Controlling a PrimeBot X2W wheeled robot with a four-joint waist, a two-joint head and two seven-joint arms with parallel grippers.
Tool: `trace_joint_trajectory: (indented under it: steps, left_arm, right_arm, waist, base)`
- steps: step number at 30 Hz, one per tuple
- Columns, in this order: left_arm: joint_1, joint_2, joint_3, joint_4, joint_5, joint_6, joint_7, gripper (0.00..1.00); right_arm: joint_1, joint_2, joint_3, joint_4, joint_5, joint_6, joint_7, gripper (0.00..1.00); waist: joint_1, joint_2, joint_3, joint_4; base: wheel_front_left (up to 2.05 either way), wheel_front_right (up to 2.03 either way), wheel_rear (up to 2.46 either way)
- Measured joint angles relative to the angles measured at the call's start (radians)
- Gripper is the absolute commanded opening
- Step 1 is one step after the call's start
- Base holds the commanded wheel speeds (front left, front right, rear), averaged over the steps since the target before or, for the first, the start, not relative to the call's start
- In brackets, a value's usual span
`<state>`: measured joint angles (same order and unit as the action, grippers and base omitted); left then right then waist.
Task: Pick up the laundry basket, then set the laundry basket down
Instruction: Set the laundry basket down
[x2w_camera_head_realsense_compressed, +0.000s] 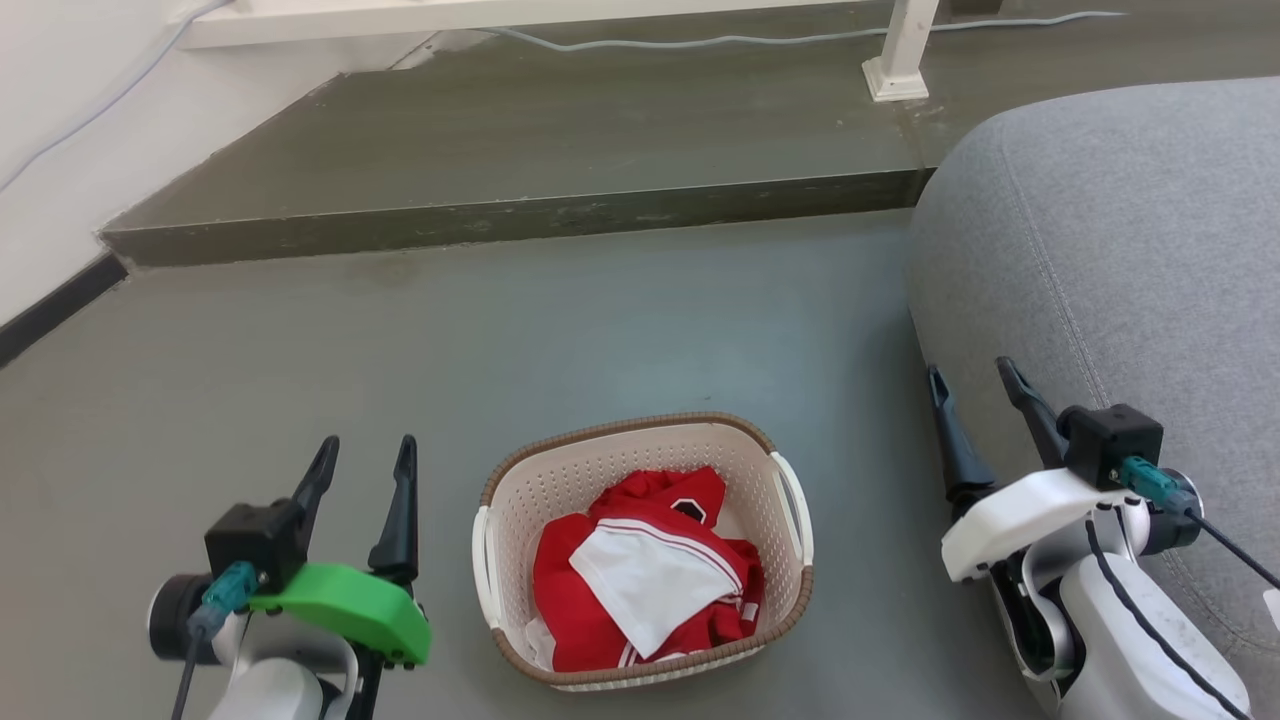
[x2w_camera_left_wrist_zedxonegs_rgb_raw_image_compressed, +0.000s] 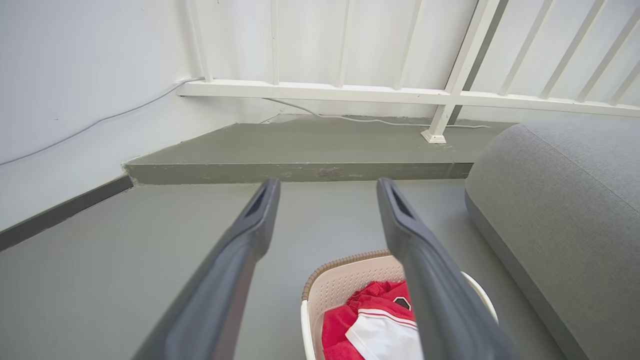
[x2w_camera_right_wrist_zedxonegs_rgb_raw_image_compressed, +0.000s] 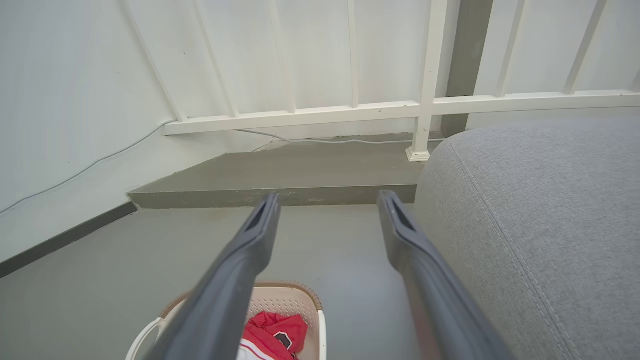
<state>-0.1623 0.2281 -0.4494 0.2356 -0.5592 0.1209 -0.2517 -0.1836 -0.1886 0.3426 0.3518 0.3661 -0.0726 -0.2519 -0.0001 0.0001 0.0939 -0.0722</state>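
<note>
Jaws spread and empty, the left gripper and right gripper are hovering either side of the laundry basket, sitting on the floor between them with clothes inside. A level lift is likely calling for both closing on the white handles together.

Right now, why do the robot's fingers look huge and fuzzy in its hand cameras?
Left wrist view: the left gripper sits by the lens, so its fingers loom large and soft-edged; the laundry basket looks crisper. Right wrist view: same with the right gripper. Head view: even light, faint shadows, no glare.
</note>
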Motion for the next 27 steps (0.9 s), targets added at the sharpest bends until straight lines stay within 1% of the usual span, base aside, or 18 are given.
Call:
trace_joint_trajectory:
  steps: [4,6,12,15,17,27]
  left_arm:
    - [0.047,-0.003,0.009,-0.031,0.021,0.000,0.000,1.00]
    - [0.070,-0.004,0.017,-0.049,0.024,0.002,0.000,1.00]
    - [0.120,-0.018,0.056,-0.076,0.049,0.003,0.000,1.00]
    - [0.135,-0.021,0.071,-0.088,0.069,0.003,0.000,1.00]
    - [0.147,-0.024,0.078,-0.095,0.084,0.003,0.000,1.00]
    - [0.190,-0.041,0.100,-0.130,0.107,0.003,0.000,1.00]
  right_arm:
    - [0.026,0.000,-0.001,-0.018,-0.006,-0.002,0.000,1.00]
    - [0.036,0.001,-0.001,-0.022,-0.007,-0.009,0.000,1.00]
    - [0.065,0.000,-0.012,-0.045,-0.008,-0.010,0.000,1.00]
    - [0.076,0.000,-0.015,-0.054,-0.015,-0.010,0.000,1.00]
    - [0.081,0.000,-0.015,-0.061,-0.016,-0.019,0.000,1.00]
    - [0.108,0.000,-0.023,-0.081,-0.016,-0.026,0.000,1.00]
  waist:
    - [0.0000,0.0000,-0.003,0.004]
    - [0.0000,0.0000,-0.004,0.005]
    - [0.0000,0.0000,-0.005,0.007]
    - [0.0000,0.0000,-0.006,0.007]
    - [0.0000,0.0000,-0.006,0.007]
    - [0.0000,0.0000,-0.004,0.005]
  base:
    - [0.00,0.00,0.00]
    - [0.00,0.00,0.00]
    - [0.00,0.00,0.00]
    - [0.00,0.00,0.00]
    - [0.00,0.00,0.00]
    - [0.00,0.00,0.00]
